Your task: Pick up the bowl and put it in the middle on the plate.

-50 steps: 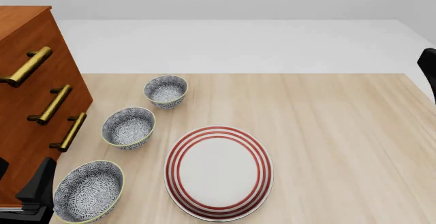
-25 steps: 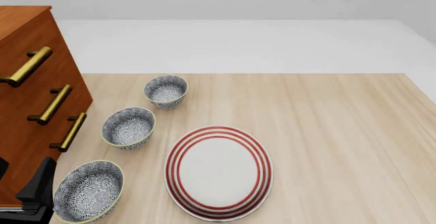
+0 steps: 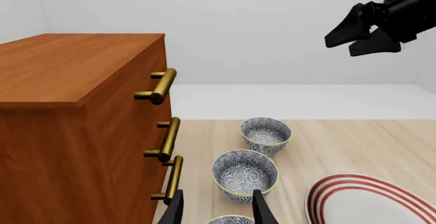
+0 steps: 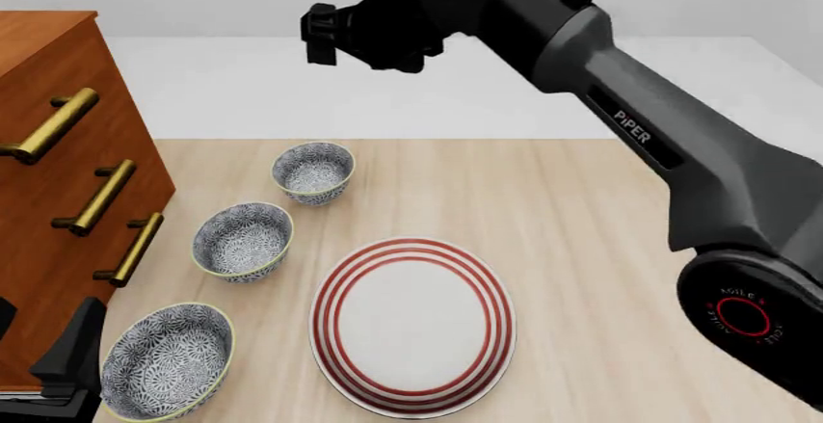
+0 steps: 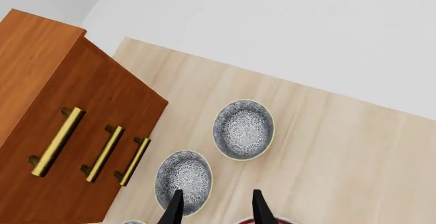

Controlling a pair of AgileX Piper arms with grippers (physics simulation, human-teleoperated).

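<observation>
**Middle bowl sits ahead of the left gripper, far below the right one**

The bowl stands upright near the worktop's left edge. It is the middle of three patterned bowls in a row beside the wooden drawer cabinet, between the smaller bowl toward the far edge and the wider bowl at the near edge. The plate lies just to its right, a little nearer, and is bare.

The right gripper hangs high above the far edge with its fingers spread, holding nothing. The bowl lies below it, nearer and slightly to the left.

The left gripper, also spread and holding nothing, sits low at the near left corner. It looks the closer of the two, with the bowl straight ahead of it. Being round, the bowl offers its rim from any side
</observation>
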